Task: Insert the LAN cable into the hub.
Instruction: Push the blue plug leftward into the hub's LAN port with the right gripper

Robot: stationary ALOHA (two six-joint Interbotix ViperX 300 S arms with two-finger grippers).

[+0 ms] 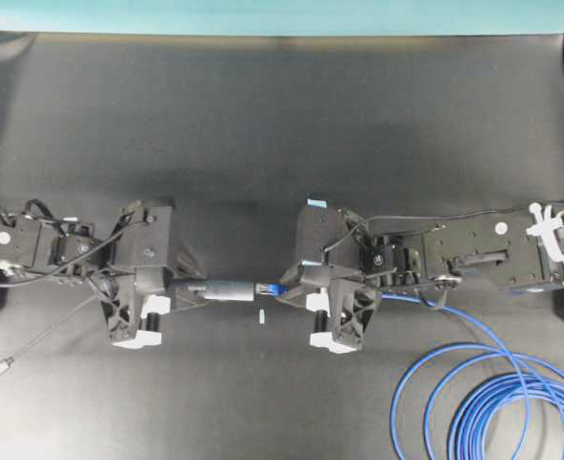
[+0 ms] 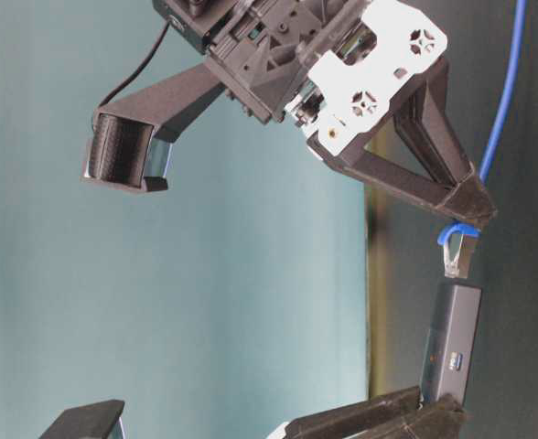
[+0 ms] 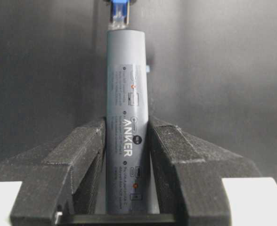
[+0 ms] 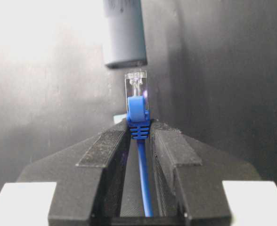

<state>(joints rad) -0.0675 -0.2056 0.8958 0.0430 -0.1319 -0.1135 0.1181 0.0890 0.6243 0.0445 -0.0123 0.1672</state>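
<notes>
Left gripper (image 3: 127,155) clamps the hub (image 3: 127,117), right gripper (image 4: 139,136) clamps the LAN cable (image 4: 138,113)

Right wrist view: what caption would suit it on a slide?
Right gripper holds the blue LAN cable, its clear plug just short of the grey hub.

A dark matte counter (image 1: 263,115) carries everything. The coils of the bright-blue LAN cable (image 1: 493,398) lie on it at the lower right. A small white scrap (image 1: 262,316) lies near the middle, and a thin grey lead's silver plug (image 1: 1,366) rests at the lower left.
</notes>
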